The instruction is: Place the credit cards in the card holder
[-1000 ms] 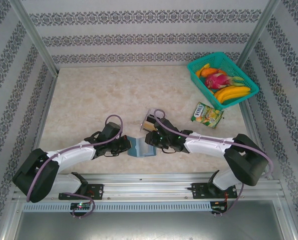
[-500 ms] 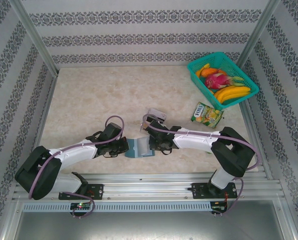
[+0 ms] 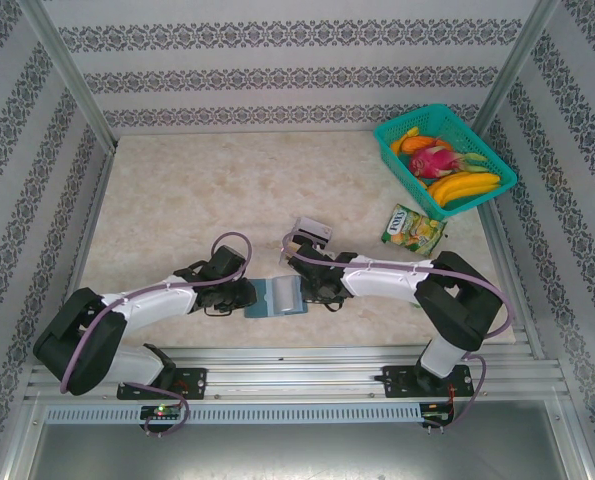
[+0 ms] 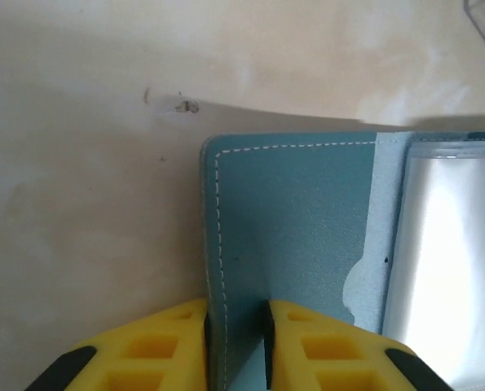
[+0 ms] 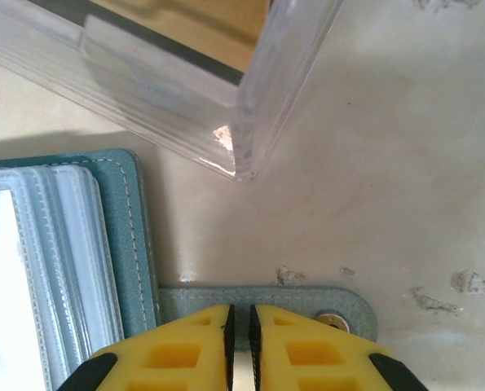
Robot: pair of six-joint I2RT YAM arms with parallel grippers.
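1. Two forearms reach low across the near part of the desk (image 3: 177, 200). They close in from either side on the card holder (image 3: 275, 297), which lies opened flat between them.
2. My left hand (image 4: 235, 326) points down at the stitched edge of the left cover, fingers slightly parted astride it. I cannot tell whether it pinches.
3. My right hand (image 5: 240, 326) sits at the snap tab (image 5: 266, 297) with fingers almost together. I cannot tell whether it is gripping.
4. I judge the holder light, floppy at its fold and slick on its clear sleeves. I would take it by a cover edge or the tab, pinned so it cannot slide.
5. Just beyond, the credit cards (image 5: 173, 20) lie in a clear tray (image 5: 266, 98). They look thin, stiff and slippery, so I would take one by a short edge.
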